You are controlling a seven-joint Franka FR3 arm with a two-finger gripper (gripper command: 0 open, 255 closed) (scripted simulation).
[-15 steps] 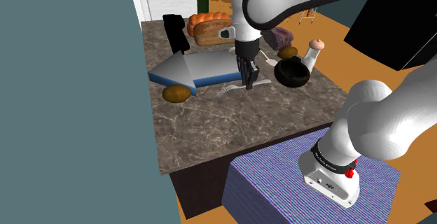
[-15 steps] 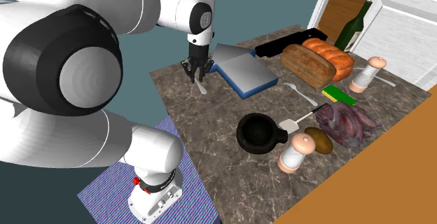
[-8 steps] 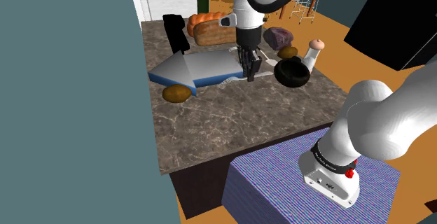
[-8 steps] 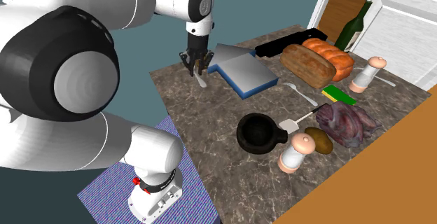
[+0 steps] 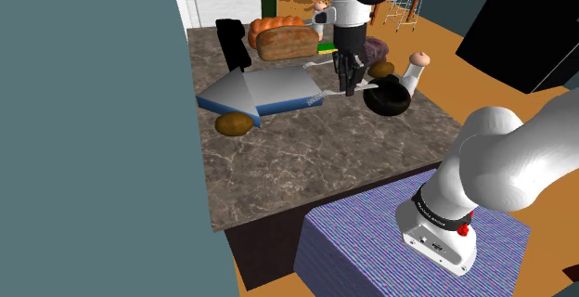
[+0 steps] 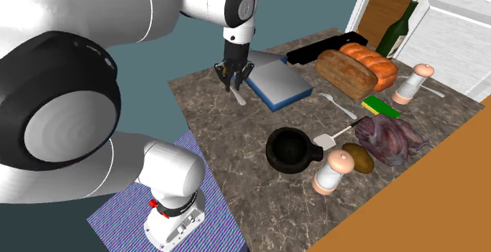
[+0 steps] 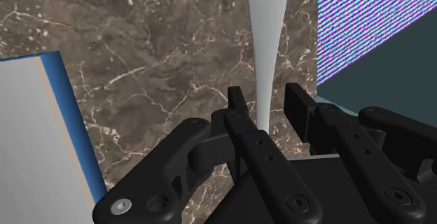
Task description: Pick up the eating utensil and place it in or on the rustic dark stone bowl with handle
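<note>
My black gripper [image 5: 348, 85] is shut on a white eating utensil [image 7: 267, 40], which runs out from between the fingers over the marble counter. The utensil [image 6: 238, 96] hangs below the fingers, lifted off the counter, beside the corner of a blue-edged grey board [image 6: 275, 83]. The dark stone bowl with handle [image 5: 387, 97] stands just to the shoulder view's right of the gripper. In the second exterior view the bowl [image 6: 288, 150] sits nearer the counter's front, well apart from the gripper [image 6: 234, 79].
On the brown marble counter [image 5: 306, 156] lie a potato [image 5: 235, 123], bread loaves [image 6: 356, 67], purple meat [image 6: 391, 138], a second white utensil [image 6: 337, 103], a spatula [image 6: 333, 138], two shakers [image 6: 330, 172], a green bottle [image 6: 398, 28] and a black tray [image 6: 323, 48].
The gripper has lifted the utensil off the counter and carried it toward the shoulder view's right, still beside the board and well short of the bowl.
</note>
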